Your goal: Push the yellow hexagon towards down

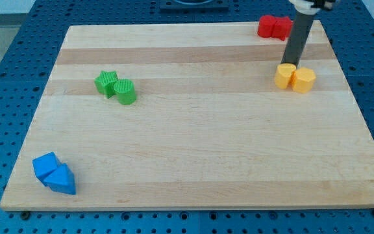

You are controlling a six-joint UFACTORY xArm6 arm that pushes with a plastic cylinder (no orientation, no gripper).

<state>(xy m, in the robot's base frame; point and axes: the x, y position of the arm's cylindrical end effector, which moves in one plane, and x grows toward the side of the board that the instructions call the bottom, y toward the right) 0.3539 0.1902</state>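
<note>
Two yellow blocks sit side by side at the view's right. The yellow hexagon [304, 79] is the right one, and it touches a second yellow block [284, 76] on its left. My tip [289, 64] is at the top edge of the left yellow block, just up and left of the hexagon. The dark rod slants up to the right from there.
Two red blocks [274, 27] sit at the board's top edge, partly behind the rod. A green star [107, 82] and a green cylinder [126, 91] touch at the upper left. Two blue blocks [46, 166] [63, 180] sit at the lower left corner of the wooden board [193, 149].
</note>
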